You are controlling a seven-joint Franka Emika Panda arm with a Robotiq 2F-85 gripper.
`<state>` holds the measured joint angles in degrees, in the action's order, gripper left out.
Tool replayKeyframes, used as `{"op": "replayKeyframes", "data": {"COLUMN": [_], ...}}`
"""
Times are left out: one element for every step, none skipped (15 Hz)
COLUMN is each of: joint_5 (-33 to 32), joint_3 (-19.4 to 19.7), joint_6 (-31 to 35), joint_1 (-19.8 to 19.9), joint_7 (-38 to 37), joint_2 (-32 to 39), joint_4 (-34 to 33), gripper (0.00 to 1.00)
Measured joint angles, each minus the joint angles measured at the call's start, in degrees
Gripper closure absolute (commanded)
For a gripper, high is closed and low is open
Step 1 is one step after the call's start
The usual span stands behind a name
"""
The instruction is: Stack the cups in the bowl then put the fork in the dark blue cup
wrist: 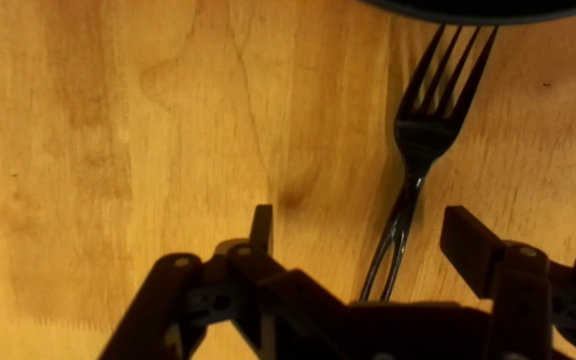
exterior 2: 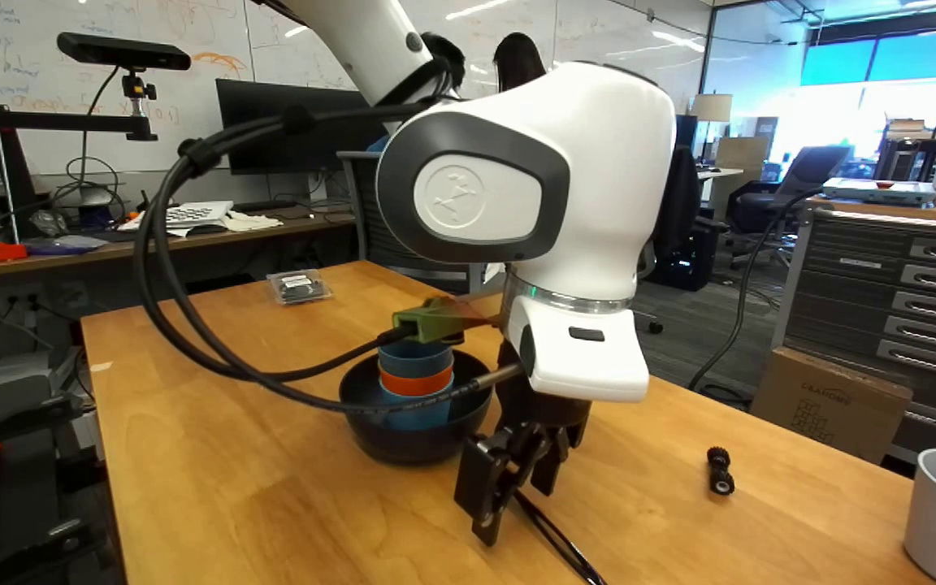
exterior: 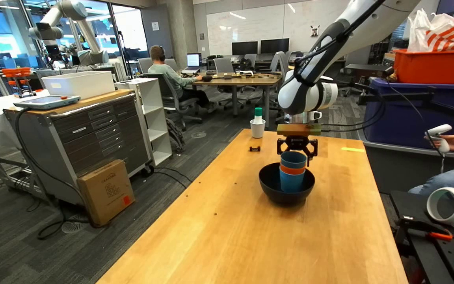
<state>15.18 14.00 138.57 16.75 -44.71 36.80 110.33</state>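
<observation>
In an exterior view the camera looked from above down the pale wooden table [exterior: 219, 244], well back from the wide black round bowl [exterior: 272, 193], with a dark-drawered grey cabinet [exterior: 105, 134] on the left. In an exterior view the white-and-grey robot arm [exterior 2: 598, 187] loomed near the camera, which faced roughly the opposite way, that cabinet on the right. Both exterior views shared table, bowl, arm and cabinet. The wrist view looked down from close above the table, the bowl at its far edge.
</observation>
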Motion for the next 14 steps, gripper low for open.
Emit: {"op": "replayKeyframes", "data": {"joint_5": [0.00,0.00,0.00,0.00,0.00,0.00,0.00,0.00,0.00,0.00,0.00,0.00,0.00,0.00], "joint_3": [0.00,0.01,0.01,0.01,0.01,0.02,0.03,0.04,0.04,0.05,0.06,0.07,0.09,0.14], "joint_6": [0.00,0.00,0.00,0.00,0.00,0.00,0.00,0.00,0.00,0.00,0.00,0.00,0.00,0.02], "joint_1": [0.00,0.00,0.00,0.00,0.00,0.00,0.00,0.00,0.00,0.00,0.00,0.00,-0.01,-0.04], "joint_7": [0.00,0.00,0.01,0.01,0.01,0.01,0.01,0.01,0.01,0.01,0.01,0.01,0.01,0.00], "joint_2": [0.14,0.31,0.48,0.63,0.72,0.79,0.86,0.93,0.95,0.97,0.98,0.99,0.99,0.99], "joint_4": [-0.11,-0.26,-0.44,-0.55,-0.62,-0.67,-0.74,-0.84,-0.96,-1.04,-1.10,-1.15,-1.18,-1.21], "gripper": [0.46,0.49,0.56,0.66,0.74,0.82,0.84,0.88,0.88,0.90,0.86,0.86,0.86,0.87]}}
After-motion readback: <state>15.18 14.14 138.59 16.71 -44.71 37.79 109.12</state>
